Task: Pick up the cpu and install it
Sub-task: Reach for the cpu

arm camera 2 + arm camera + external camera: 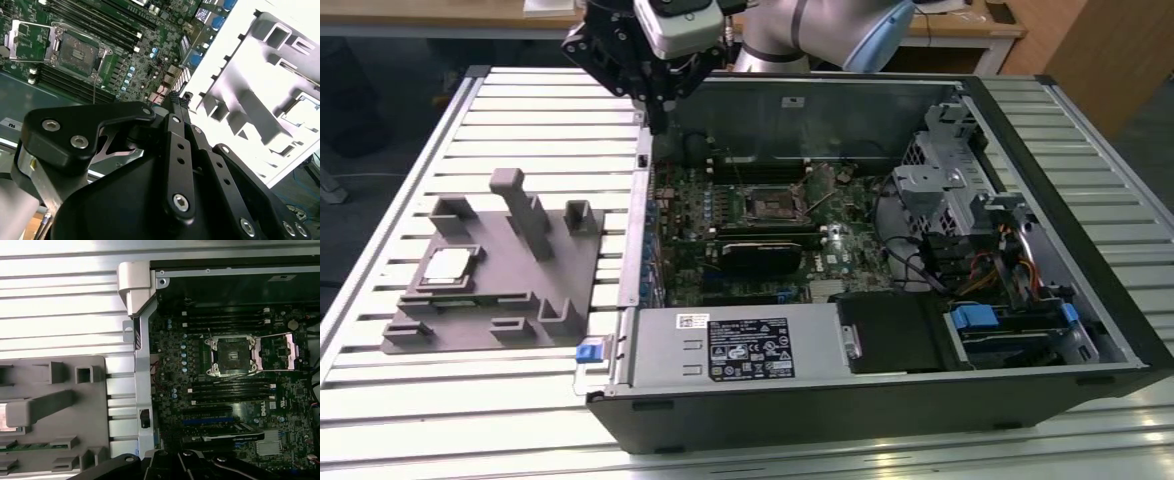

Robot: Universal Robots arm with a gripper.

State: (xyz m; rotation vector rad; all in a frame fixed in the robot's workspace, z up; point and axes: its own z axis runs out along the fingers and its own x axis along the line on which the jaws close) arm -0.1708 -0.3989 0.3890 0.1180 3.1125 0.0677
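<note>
**Gripper empty above the case wall, cpu off to the side on its holder**

My gripper [654, 114] hangs over the far corner of the open computer case [881, 400], above the side wall that faces the grey holder [520, 290]; as far as I can judge from the second wrist view, my gripper [175, 97] has its fingers brought together with nothing between them.

The cpu [450, 264] has not been lifted; it lies flat, silver face up, in a recess of the grey holder, which rests on the slatted tabletop [520, 110] beside the case; in the second wrist view the cpu [303, 111] sits well out past my fingertips.

The relation that matters: from where I hang, the cpu lies well apart, toward the exterior view's left and nearer that camera, and lower than my fingertips; it is square, so it has no long axis to speak of, and its edges run with the holder's edges.

The socket [774, 205] lies the opposite way, toward the exterior view's right, down inside the case; in the first wrist view the socket [232, 355] appears to stand open and bare.
</note>
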